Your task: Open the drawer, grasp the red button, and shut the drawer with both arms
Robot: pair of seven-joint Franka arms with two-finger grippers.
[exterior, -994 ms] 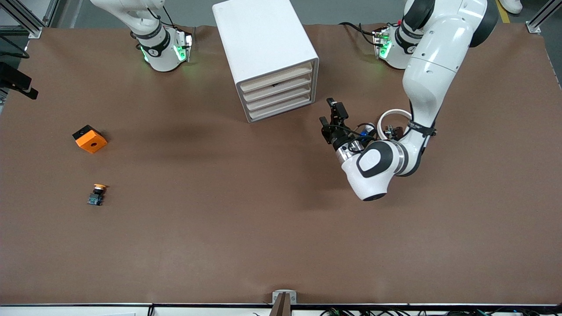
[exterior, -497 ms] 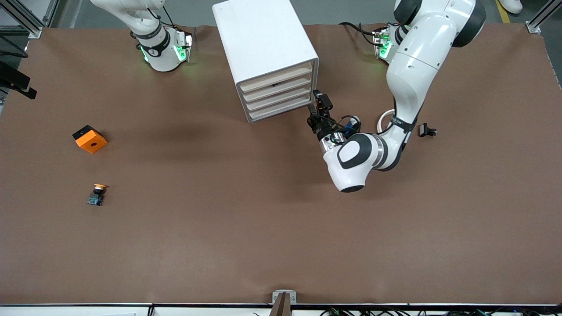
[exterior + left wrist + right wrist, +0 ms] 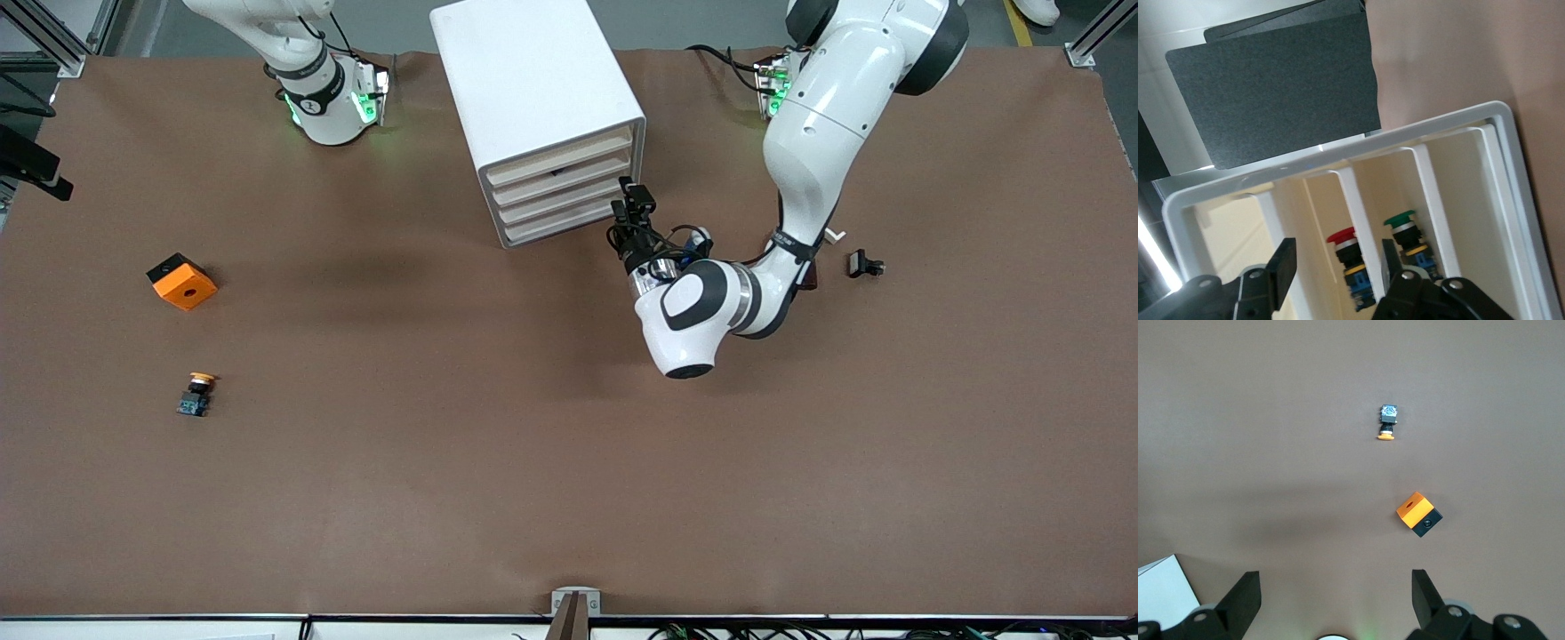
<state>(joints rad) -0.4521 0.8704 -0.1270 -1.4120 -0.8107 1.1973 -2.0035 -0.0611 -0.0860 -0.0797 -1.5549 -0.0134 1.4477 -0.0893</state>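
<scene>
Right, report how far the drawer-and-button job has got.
Done: nothing; the white drawer cabinet looks shut. In hand: the left gripper, open, is at its front, the red-capped button visible inside. Remaining: opening, grabbing, closing. The right gripper waits, open, above the table.

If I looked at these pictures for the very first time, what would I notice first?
Probably the big white left arm bending down so its tool sits right in front of the white drawer cabinet in the middle of the table. Up close, a red-capped button and a green-capped button stand inside the cabinet. Toward the right arm's end of the table lie a bright orange cube and, nearer the front camera, a small orange-capped button.
</scene>
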